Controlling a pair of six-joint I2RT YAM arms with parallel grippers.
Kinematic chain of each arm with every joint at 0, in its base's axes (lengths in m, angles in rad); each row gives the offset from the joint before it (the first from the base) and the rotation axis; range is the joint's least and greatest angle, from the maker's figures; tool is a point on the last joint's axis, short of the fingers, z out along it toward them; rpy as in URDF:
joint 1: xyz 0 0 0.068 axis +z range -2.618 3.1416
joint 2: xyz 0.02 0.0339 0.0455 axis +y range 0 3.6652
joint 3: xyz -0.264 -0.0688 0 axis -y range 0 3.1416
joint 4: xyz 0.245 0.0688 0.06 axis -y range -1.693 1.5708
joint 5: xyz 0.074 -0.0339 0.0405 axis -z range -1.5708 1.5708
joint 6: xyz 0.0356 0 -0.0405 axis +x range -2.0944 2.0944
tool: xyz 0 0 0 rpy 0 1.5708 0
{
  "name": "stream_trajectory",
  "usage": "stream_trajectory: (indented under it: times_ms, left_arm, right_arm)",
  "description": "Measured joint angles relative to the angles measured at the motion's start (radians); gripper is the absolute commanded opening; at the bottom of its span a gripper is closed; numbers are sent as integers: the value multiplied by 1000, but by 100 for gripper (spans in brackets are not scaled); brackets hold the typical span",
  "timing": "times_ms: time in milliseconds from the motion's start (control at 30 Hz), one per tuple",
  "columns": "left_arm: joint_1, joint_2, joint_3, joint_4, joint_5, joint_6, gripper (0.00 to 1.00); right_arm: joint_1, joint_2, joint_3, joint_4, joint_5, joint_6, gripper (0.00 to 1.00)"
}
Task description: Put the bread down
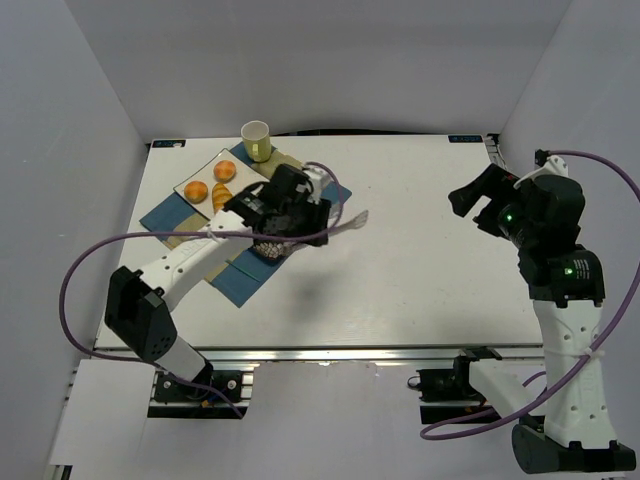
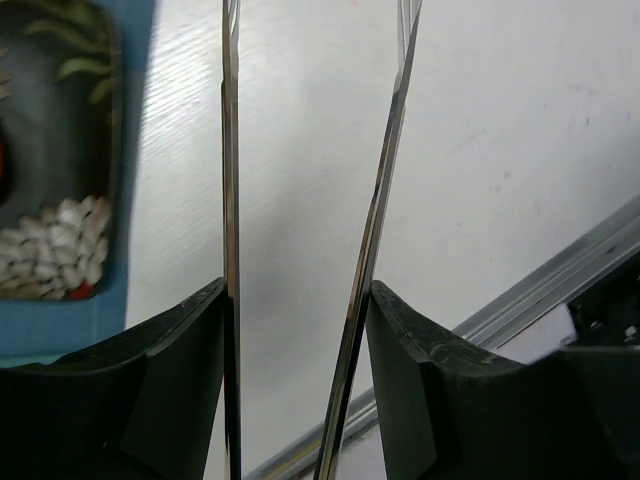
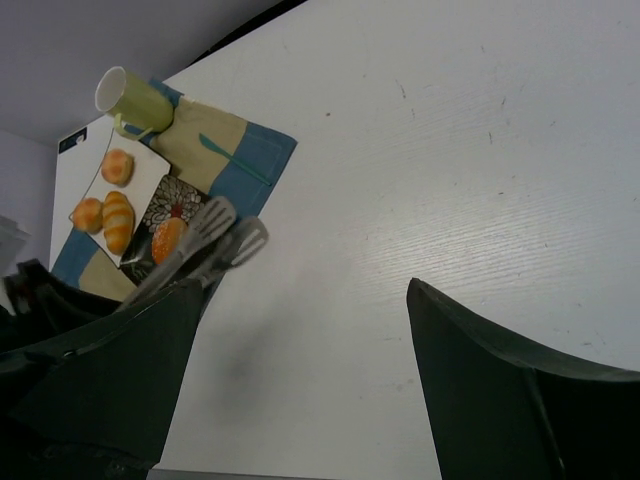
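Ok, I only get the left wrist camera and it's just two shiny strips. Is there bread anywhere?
Observer: Yes, three bread rolls lie on a white plate at the far left of the table.
Operator: What are the shiny strips?
Observer: They're tongs, held in the left claw, with nothing between their tips.
Operator: And the other arm?
Observer: The right claw is open over the table's right side, holding nothing.
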Motion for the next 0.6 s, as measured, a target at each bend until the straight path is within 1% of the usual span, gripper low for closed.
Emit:
stream_trajectory:
  times_ms: [167, 267, 600]
  left_arm:
    - [-143, 35, -84, 110, -18, 88, 64]
    - [-184, 42, -169, 170, -27, 127, 64]
    - [-198, 24, -476, 329, -68, 134, 64]
  right_arm:
    - [0, 3, 31, -20, 15, 11, 89]
    - [0, 4, 51, -32, 34, 11, 89]
    - [0, -2, 67, -60, 64, 10, 89]
